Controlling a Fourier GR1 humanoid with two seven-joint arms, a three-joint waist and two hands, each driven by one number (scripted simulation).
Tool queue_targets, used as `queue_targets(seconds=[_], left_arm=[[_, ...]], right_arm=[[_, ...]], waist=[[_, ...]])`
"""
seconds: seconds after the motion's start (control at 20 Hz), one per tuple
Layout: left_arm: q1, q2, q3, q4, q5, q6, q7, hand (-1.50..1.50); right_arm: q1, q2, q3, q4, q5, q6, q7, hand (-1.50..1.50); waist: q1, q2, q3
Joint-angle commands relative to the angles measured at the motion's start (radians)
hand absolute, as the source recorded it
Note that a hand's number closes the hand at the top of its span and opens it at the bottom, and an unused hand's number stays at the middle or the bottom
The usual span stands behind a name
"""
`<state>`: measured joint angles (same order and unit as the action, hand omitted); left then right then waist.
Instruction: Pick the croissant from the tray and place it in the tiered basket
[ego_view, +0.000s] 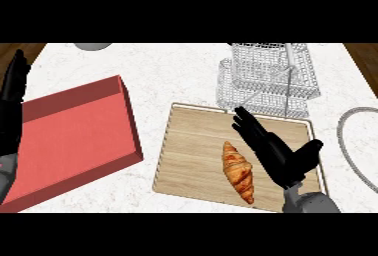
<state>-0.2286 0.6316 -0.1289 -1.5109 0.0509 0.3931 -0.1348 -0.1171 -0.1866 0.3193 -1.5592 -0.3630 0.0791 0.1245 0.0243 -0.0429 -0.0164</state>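
Your right hand, fingers straight, sits lower right beside the croissant on the tray, ready to grasp.

The golden-brown croissant lay at the lower centre of the frame on the pale wooden tray, its length running from upper left to lower right. The white wire tiered basket stood at the upper right, touching the tray's far edge.
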Motion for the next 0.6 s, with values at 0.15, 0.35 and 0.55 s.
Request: queue_targets(seconds=[0.15,0.35,0.55], left_arm=[[0.009,-0.149,-0.051,-0.031,0.076,-0.007,0.068,0.0],[0.048,-0.259,-0.136,-0.007,0.117,-0.021,0.096,0.0],[0.029,-0.306,-0.162,0.002,0.106,-0.004,0.125,0.0]], right_arm=[[-0.243,-0.103,-0.139,-0.071,-0.137,0.19,0.018,1.5],[-0.322,-0.234,-0.181,0.02,0.094,0.085,0.007,1.5],[-0.31,-0.092,-0.194,0.16,-0.414,0.376,0.167,-1.5]], waist=[[-0.022,0.042,0.017],[-0.034,0.054,0.009],[-0.009,0.054,0.018]])
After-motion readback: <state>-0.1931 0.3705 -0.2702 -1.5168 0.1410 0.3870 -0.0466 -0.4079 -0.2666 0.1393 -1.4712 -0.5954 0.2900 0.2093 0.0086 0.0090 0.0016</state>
